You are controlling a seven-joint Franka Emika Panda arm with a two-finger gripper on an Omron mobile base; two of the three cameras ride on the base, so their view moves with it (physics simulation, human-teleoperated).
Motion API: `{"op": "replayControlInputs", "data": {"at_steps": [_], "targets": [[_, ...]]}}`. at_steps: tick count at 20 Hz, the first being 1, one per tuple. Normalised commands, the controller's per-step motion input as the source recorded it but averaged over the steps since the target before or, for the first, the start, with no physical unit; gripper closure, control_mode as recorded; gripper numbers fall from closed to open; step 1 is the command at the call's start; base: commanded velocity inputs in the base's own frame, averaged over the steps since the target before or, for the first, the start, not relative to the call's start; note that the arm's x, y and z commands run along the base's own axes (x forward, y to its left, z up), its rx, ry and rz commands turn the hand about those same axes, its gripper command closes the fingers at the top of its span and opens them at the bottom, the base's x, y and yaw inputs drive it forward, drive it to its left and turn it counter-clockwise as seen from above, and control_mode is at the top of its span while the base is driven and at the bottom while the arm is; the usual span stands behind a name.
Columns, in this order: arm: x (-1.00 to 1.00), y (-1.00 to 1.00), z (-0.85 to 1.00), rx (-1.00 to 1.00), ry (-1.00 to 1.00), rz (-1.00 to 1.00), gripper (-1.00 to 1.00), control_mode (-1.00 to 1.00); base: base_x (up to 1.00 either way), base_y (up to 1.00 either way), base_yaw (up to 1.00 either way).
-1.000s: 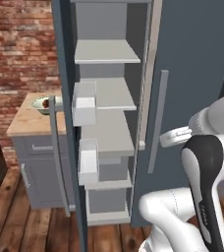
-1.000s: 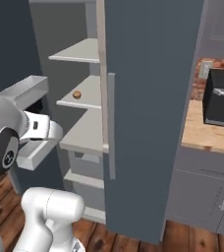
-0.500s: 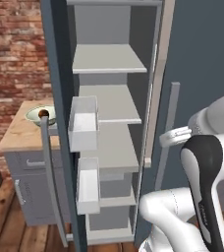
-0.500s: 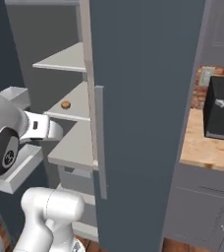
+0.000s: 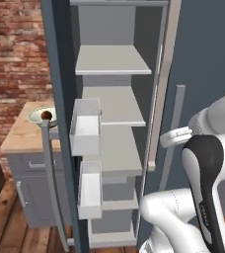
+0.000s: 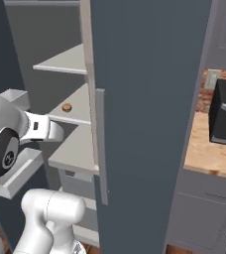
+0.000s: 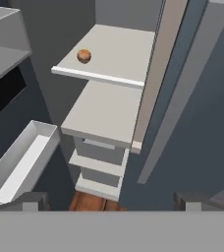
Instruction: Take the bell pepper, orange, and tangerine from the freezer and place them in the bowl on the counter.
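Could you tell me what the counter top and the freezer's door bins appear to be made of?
The counter looks like light wood with a matte finish, going by its pale tan speckled surface. The door bins look like translucent white plastic, thin-walled and box-shaped, with a slight sheen. Everything is rendered, so both are best guesses.

The freezer (image 5: pixel 60 59) stands open ahead of me, and its pale shelves (image 7: pixel 109 106) leave wide gaps I can reach into. The door bins (image 5: pixel 86 126) jut out on my left; the other door's edge (image 7: pixel 155 74) and its bar handle (image 6: pixel 101 144) wall off my right. One round fruit (image 7: pixel 84 55) sits alone on an upper shelf, bare shelf all round it.
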Motion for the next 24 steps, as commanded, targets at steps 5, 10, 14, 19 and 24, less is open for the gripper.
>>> {"op": "replayControlInputs", "data": {"at_steps": [5,10,14,19,24], "targets": [[0.00,0.00,0.00,0.00,0.00,0.00,-1.00,1.00,0.51,0.05,0.16],[0.00,0.00,0.00,0.00,0.00,0.00,-1.00,1.00,0.56,0.00,0.14],[0.00,0.00,0.00,0.00,0.00,0.00,-1.00,1.00,0.25,0.00,0.09],[0.00,0.00,0.00,0.00,0.00,0.00,-1.00,1.00,0.16,0.00,0.08],[0.00,0.00,0.00,0.00,0.00,0.00,-1.00,1.00,0.45,0.00,0.10]]}}
